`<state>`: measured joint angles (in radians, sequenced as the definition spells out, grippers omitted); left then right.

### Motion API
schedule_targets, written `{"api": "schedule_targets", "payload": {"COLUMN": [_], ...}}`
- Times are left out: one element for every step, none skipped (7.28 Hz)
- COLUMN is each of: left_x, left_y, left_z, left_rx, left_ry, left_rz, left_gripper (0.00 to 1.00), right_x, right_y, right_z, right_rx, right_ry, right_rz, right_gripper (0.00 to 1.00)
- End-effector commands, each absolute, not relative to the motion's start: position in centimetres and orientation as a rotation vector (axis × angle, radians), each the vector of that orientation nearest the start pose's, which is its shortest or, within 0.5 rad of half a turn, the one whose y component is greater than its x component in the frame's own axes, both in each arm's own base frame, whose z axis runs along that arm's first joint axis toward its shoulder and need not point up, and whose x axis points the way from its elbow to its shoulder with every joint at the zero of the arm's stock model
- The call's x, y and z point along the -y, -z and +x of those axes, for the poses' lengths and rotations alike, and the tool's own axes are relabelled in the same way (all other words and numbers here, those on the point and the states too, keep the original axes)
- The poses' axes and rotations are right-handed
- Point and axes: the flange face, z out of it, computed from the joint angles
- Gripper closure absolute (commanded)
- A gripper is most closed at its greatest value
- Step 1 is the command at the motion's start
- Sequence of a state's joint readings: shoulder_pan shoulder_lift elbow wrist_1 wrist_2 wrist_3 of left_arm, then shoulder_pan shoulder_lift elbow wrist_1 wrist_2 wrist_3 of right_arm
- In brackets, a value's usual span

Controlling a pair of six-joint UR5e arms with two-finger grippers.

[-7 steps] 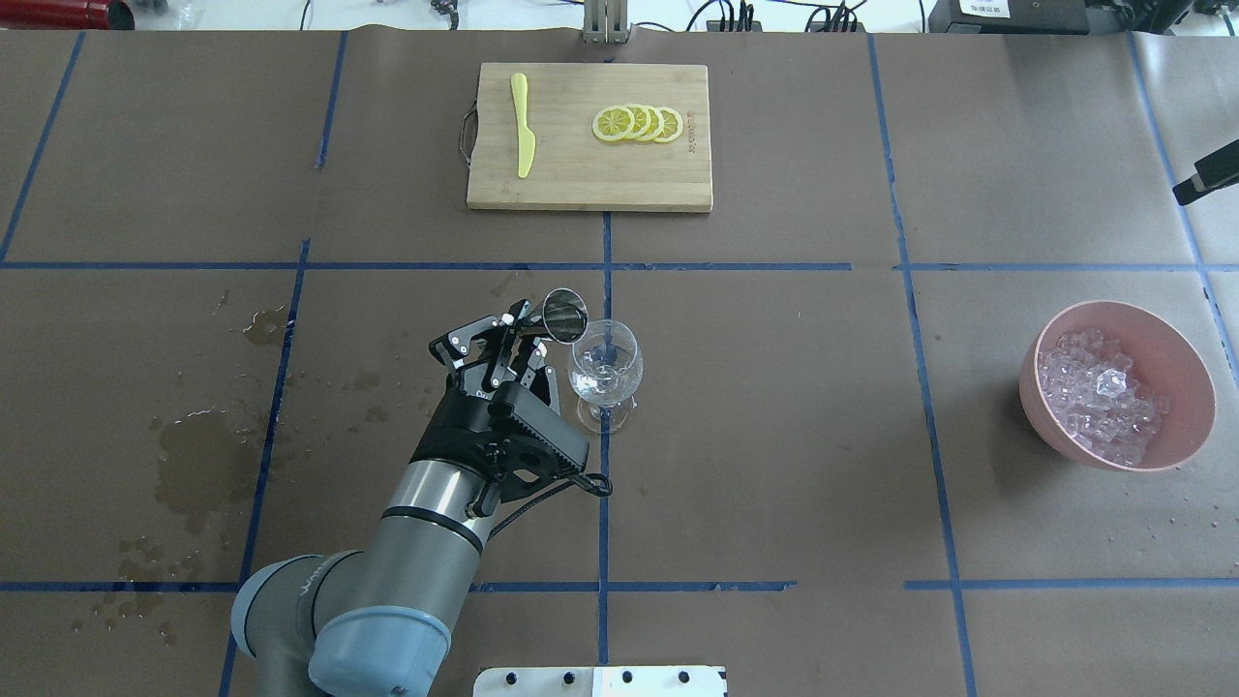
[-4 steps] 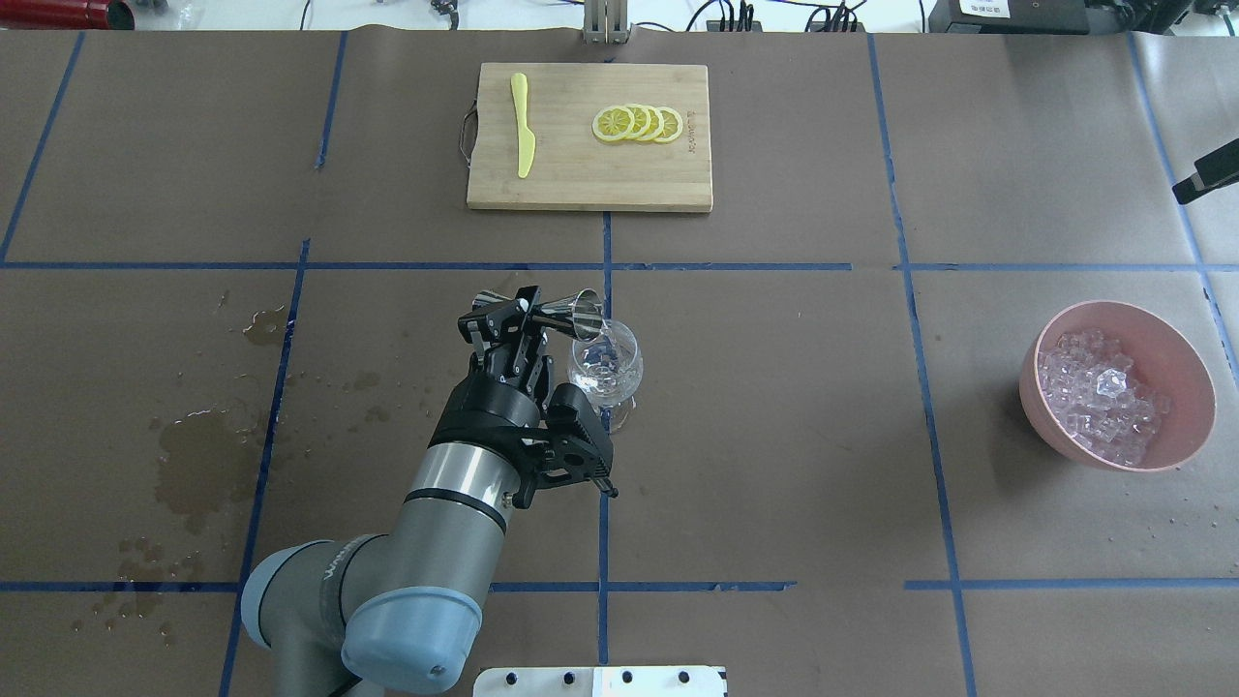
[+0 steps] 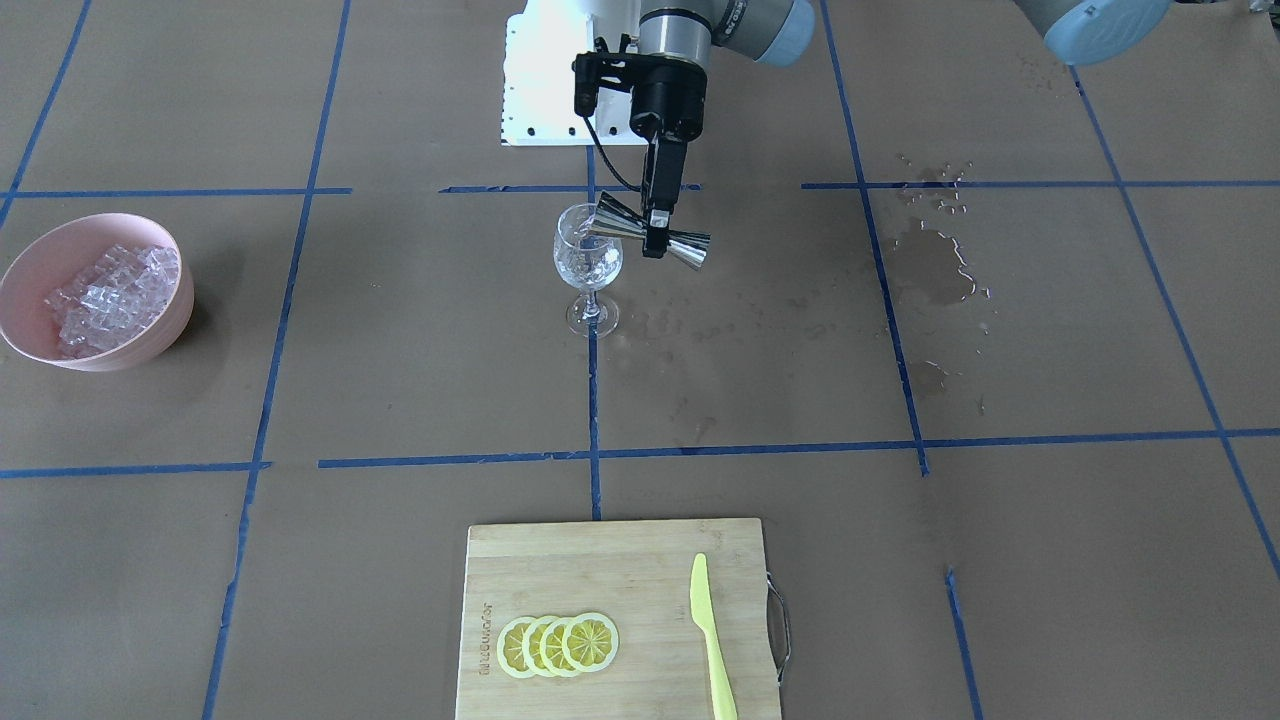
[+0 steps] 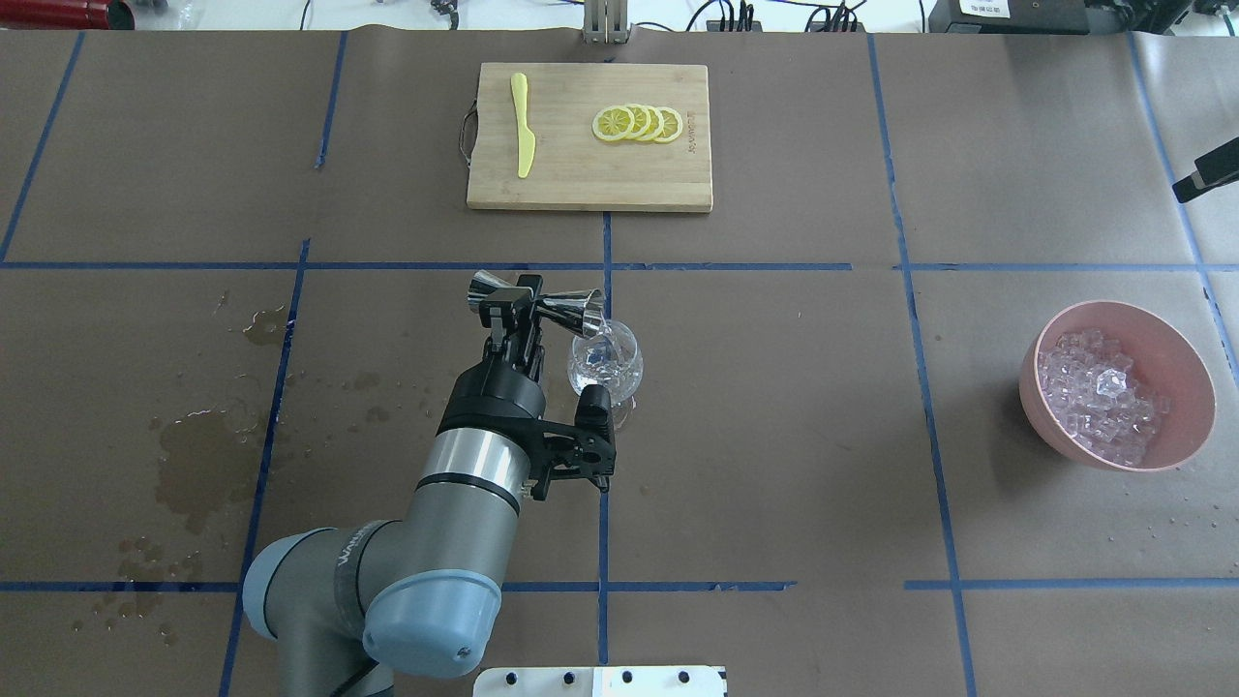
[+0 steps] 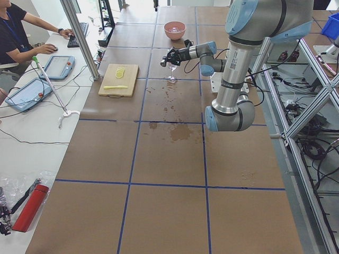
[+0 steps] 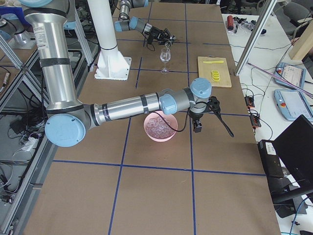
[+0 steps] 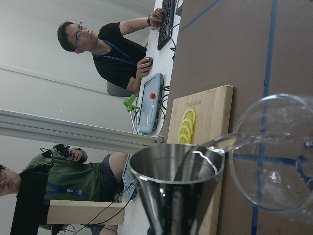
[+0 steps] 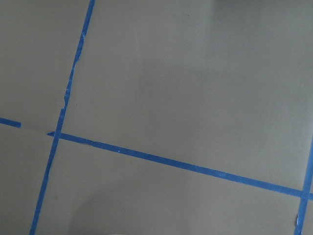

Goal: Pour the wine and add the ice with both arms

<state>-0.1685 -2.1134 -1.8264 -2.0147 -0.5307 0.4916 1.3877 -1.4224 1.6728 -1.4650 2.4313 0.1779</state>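
Your left tool (image 4: 513,308) is clamped on the narrow waist of a steel jigger (image 4: 569,308), which lies on its side. The jigger's open mouth sits at the rim of the wine glass (image 4: 605,366), just to the tool's right. In the left wrist view you can see the wine (image 7: 227,142) running as a thin, nearly clear stream from the jigger's lip into the glass bowl. The glass stands upright on the worktop (image 4: 774,436).

Ahead of the left tool lies a bamboo cutting board (image 4: 581,184) with four overlapping lemon slices (image 4: 639,124) and a pale yellow knife (image 4: 523,126). There is a stamp along the board's edge, too small for you to read. Lettering on the left arm's grey sleeve is also only partly visible and not legible. Wet patches (image 4: 194,455) mark the worktop off to the tool's left.

The ice (image 4: 1099,392) is heaped in a pink bowl (image 4: 1200,407), well off to the left tool's right. Your right tool (image 6: 215,108) shows clearly only in the right side view, near that bowl, so you cannot tell whether its fingers are apart or together. Its wrist camera sees only brown paper and blue tape lines.
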Motion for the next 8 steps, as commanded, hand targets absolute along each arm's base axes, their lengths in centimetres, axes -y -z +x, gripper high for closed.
{"api": "schedule_targets", "payload": {"left_x": [31.3, 31.3, 31.1, 31.2, 31.3, 31.4, 31.3, 31.2], "left_y": [-16.5, -16.4, -16.2, -15.9, -15.8, -16.0, -16.7, -19.7], "left_z": [52.8, 52.6, 52.5, 52.1, 51.9, 50.9, 49.8, 48.7], "left_rx": [0.425, 0.476, 0.47, 0.434, 0.32, 0.205, 0.082, -0.042], "left_ry": [-1.032, -1.091, -1.086, -1.046, -0.917, -0.782, -0.643, -0.503], "left_rz": [1.425, 1.421, 1.427, 1.44, 1.451, 1.457, 1.462, 1.466], "left_gripper": [1.0, 1.0, 1.0, 1.0, 1.0, 1.0, 1.0, 1.0], "right_x": [56.0, 56.0, 56.0, 56.0, 56.0, 56.1, 56.1, 56.1], "right_y": [-51.1, -51.1, -51.1, -51.1, -51.2, -51.3, -51.4, -51.6], "right_z": [-4.6, -4.6, -4.6, -4.6, -4.6, -4.6, -4.6, -4.6], "right_rx": [0.898, 0.898, 0.898, 0.898, 0.897, 0.897, 0.897, 0.896], "right_ry": [0.159, 0.159, 0.159, 0.159, 0.159, 0.157, 0.157, 0.157], "right_rz": [0.176, 0.176, 0.176, 0.176, 0.175, 0.172, 0.171, 0.168], "right_gripper": [0.0, 0.0, 0.0, 0.0, 0.0, 0.0, 0.0, 0.0]}}
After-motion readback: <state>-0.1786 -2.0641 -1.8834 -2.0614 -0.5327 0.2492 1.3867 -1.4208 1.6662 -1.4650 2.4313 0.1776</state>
